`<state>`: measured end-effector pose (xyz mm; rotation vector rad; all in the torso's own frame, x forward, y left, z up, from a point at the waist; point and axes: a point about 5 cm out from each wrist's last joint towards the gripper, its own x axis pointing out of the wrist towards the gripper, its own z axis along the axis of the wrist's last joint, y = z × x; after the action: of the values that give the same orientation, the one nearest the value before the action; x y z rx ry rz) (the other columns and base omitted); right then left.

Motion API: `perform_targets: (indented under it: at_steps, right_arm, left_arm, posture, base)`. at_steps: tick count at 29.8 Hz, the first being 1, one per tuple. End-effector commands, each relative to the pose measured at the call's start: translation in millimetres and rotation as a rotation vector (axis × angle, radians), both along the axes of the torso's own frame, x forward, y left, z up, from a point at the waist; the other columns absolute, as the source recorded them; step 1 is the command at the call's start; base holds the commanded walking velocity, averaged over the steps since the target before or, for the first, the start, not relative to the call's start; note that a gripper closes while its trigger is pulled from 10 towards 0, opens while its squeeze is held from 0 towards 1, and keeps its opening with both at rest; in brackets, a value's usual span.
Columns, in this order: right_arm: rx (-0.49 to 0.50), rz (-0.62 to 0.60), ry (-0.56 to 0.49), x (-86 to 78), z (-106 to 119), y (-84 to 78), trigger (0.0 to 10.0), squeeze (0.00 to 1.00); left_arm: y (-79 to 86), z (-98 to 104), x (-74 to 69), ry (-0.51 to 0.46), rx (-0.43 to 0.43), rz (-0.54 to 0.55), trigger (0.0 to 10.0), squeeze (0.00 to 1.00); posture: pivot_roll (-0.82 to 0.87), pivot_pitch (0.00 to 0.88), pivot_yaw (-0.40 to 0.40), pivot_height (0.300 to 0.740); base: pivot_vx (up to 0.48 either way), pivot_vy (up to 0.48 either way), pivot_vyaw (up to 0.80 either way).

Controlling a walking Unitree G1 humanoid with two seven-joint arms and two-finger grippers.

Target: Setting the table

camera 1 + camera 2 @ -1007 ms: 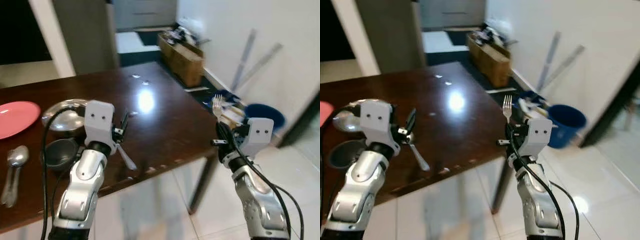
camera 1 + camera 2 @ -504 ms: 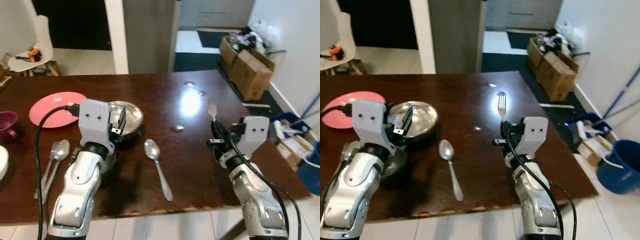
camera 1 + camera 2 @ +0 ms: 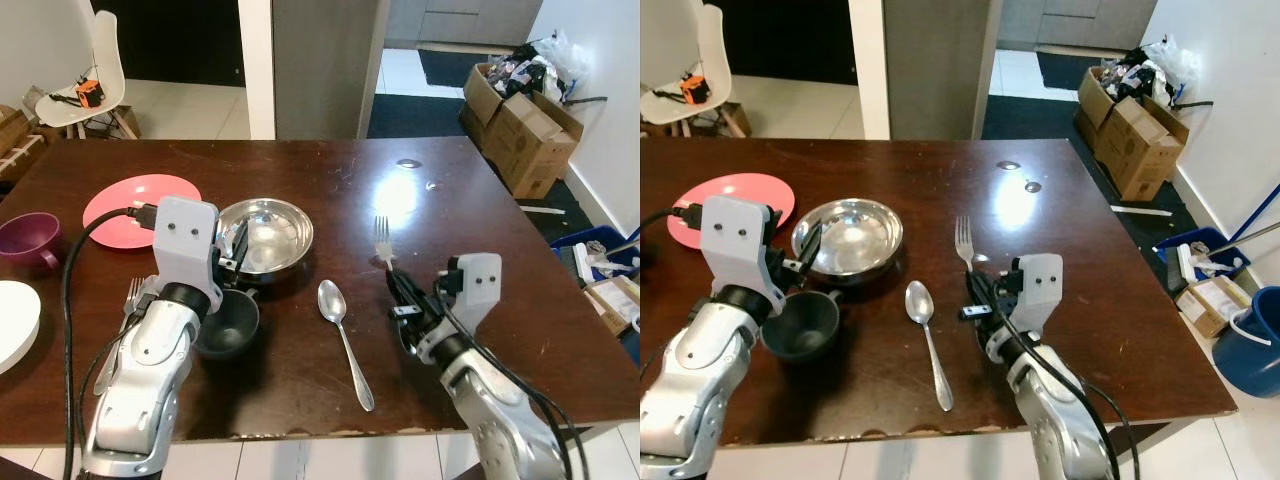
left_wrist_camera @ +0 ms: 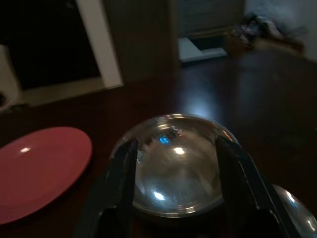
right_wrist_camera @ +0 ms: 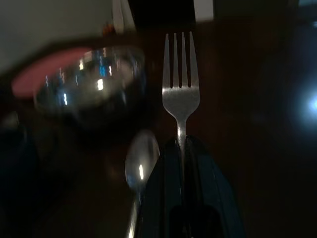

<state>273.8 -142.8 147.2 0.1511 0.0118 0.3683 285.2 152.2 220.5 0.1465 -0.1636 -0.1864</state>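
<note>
My right gripper (image 3: 398, 287) is shut on the handle of a silver fork (image 3: 382, 238), tines up, just above the dark wooden table (image 3: 480, 240). In the right wrist view the fork (image 5: 181, 89) stands between the closed fingers. A silver spoon (image 3: 342, 335) lies on the table to the fork's left. My left gripper (image 3: 233, 248) is open and holds nothing; it hovers over a small dark cup (image 3: 228, 325), beside a steel bowl (image 3: 272, 232). Seen from the left wrist, the steel bowl (image 4: 176, 163) lies beyond the spread fingers.
A pink plate (image 3: 138, 200) sits at the back left, with a purple cup (image 3: 30, 238) and a white plate (image 3: 14, 320) at the left edge. More cutlery (image 3: 135, 291) lies behind my left arm. Cardboard boxes (image 3: 525, 120) and a blue bucket (image 3: 1252, 345) stand on the floor to the right.
The whole view has swung left onto the table, so the camera has turned. My right gripper keeps the fork, now low over the table right of the spoon. The left gripper stays open.
</note>
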Motion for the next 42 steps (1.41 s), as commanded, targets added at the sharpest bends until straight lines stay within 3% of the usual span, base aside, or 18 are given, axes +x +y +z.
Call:
perform_targets:
  at_steps: [1,4,8,11,22,31,40,41,42]
  right_arm:
    - [-0.061,0.02,0.044,-6.8,-7,1.9,10.0,0.0]
    - [-0.148,0.027,0.062,-10.4,-16,0.5,10.0,0.0]
    - [-0.175,0.025,0.076,-11.6,-20,-1.0,10.0,0.0]
    - [-0.216,-0.044,0.093,-6.0,-28,-7.1,10.0,0.0]
    - [-0.178,-0.079,0.096,8.4,-39,-5.9,10.0,0.0]
    - [-0.18,-0.035,0.118,5.8,-45,1.3,10.0,0.0]
    - [-0.161,-0.038,0.139,3.2,-50,0.7,10.0,0.0]
    - [-0.158,-0.04,0.143,3.2,-52,0.7,10.0,0.58]
    - [-0.156,-0.041,0.145,3.3,-53,0.6,10.0,0.58]
  left_arm:
    - [3.1,4,-3.7,0.036,0.011,-0.051,10.0,0.0]
    - [9.9,8,-7.9,0.053,0.035,-0.086,10.0,0.0]
    - [14.3,11,-10.2,0.047,0.073,-0.101,10.0,0.0]
    - [17.3,17,-13.1,0.072,0.145,-0.17,10.0,0.0]
    - [17.6,9,-27.1,0.253,0.307,-0.37,10.0,0.0]
    - [24.0,8,-36.9,0.309,0.357,-0.402,10.0,0.0]
    - [22.7,5,-36.2,0.321,0.353,-0.397,10.0,0.0]
    - [22.1,5,-35.6,0.319,0.351,-0.396,10.0,0.0]
    - [21.7,5,-35.4,0.319,0.349,-0.396,10.0,0.0]
  posture:
    - [-0.03,0.0,0.064,0.74]
    - [-0.03,0.0,0.061,0.74]
    - [-0.02,0.0,0.057,0.74]
    - [-0.02,0.0,0.055,0.74]
    - [-0.01,0.0,0.083,0.74]
    - [0.01,0.005,0.08,0.74]
    - [0.0,0.007,0.079,0.74]
    - [0.0,0.006,0.08,0.74]
    - [0.0,0.006,0.08,0.74]
  base:
    - [0.0,0.0,0.0]
    - [0.0,0.0,0.0]
    - [0.0,0.0,0.0]
    - [0.0,0.0,0.0]
    - [0.0,0.0,0.0]
    - [0.0,0.0,0.0]
    - [0.0,0.0,0.0]
    - [0.0,0.0,0.0]
    - [0.0,0.0,0.0]
